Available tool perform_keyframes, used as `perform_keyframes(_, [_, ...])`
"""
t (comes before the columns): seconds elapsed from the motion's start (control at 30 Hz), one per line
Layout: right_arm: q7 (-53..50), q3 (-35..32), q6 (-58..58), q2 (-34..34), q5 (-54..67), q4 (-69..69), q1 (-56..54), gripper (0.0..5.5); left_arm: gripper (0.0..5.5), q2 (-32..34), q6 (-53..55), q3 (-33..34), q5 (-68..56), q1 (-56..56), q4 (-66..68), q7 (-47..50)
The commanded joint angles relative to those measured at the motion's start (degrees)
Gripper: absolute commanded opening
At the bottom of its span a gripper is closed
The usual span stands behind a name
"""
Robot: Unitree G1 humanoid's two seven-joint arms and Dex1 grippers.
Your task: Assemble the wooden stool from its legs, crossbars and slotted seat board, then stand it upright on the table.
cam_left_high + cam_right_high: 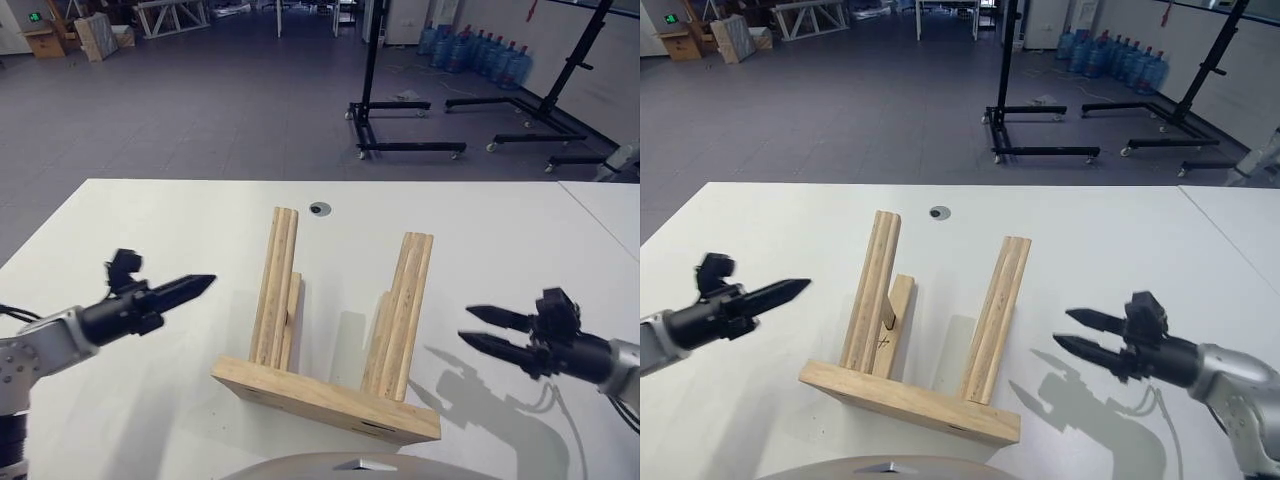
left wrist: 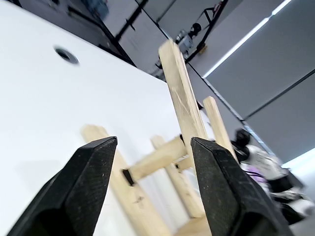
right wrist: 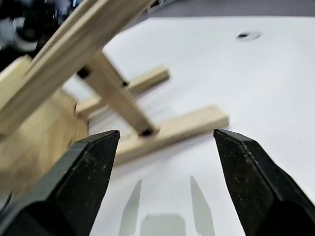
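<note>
**A:** Entry: the pale wooden stool (image 1: pixel 400 320) looks fully joined, but it lies on its side on the white flat-topped bench (image 1: pixel 150 220). The thick rectangular seat board (image 1: pixel 325 400) stands on edge at the near side. The light slatted legs (image 1: pixel 273 290) run away from the robot toward a small round dark hole (image 1: pixel 319 208) in the benchtop.

**B:** And the arms?

**A:** The black pointed left end effector (image 1: pixel 205 283) hovers off the stool's left flank, and the black right end effector (image 1: pixel 466 326) hovers off its right flank. Both are part open with nothing between the fingers, and neither touches wood.

**B:** Which is nearer?

**A:** Neither, clearly. The stool sits between them, each near it at about mid-leg. Its long axis runs fore-aft, square across the line joining the two tips. My judgement is that only the righting is left. The feet have to swing down and the seat up, so each side wants a hold on an outer leg.

**B:** Do the wrist cameras add anything?

**A:** Yes. From the head, the left fingers (image 2: pixel 83 191) read as one spike, but the left wrist view shows the gap between them. It also shows a short square crossbar (image 2: pixel 157 160) tying an upper leg to a lower one. The right wrist view shows a lower leg (image 3: pixel 172 130) lying flat on the bench with another leg raised above it.
</note>
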Motion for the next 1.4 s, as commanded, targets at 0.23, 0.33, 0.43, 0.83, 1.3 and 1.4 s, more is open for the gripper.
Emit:
perform_keyframes(0.23, [6.2,6.7,-4.6,-3.3,-3.6,-11.7,6.2,3.53,2.73,9.7,-43.6,-30.2,53.8,19.4,1.3,-10.9])
perform_keyframes(0.33, [6.3,9.6,-7.1,-2.9,-5.9,-11.7,7.0,3.53,2.73,6.4,-49.8,-33.4,57.5,15.2,3.4,-10.6])
perform_keyframes(0.43, [4.8,12.0,-7.7,-2.2,-6.6,-13.7,7.7,3.53,2.73,3.2,-51.8,-34.4,56.5,11.9,3.0,-9.9])
perform_keyframes(0.83, [-7.0,15.1,-3.8,-0.9,-5.7,-20.3,3.3,3.53,2.73,-0.7,-46.4,-39.7,52.1,7.4,-3.9,-13.6])
perform_keyframes(1.3, [-9.5,28.8,-16.1,10.5,-14.3,4.0,-16.4,3.53,2.73,-5.5,-54.8,-36.7,61.8,-4.1,11.7,-1.2])
perform_keyframes(1.4, [-9.1,28.6,-19.2,11.9,-14.8,8.1,-17.3,3.53,2.73,-3.6,-57.3,-36.1,62.7,-3.5,12.7,-2.4])
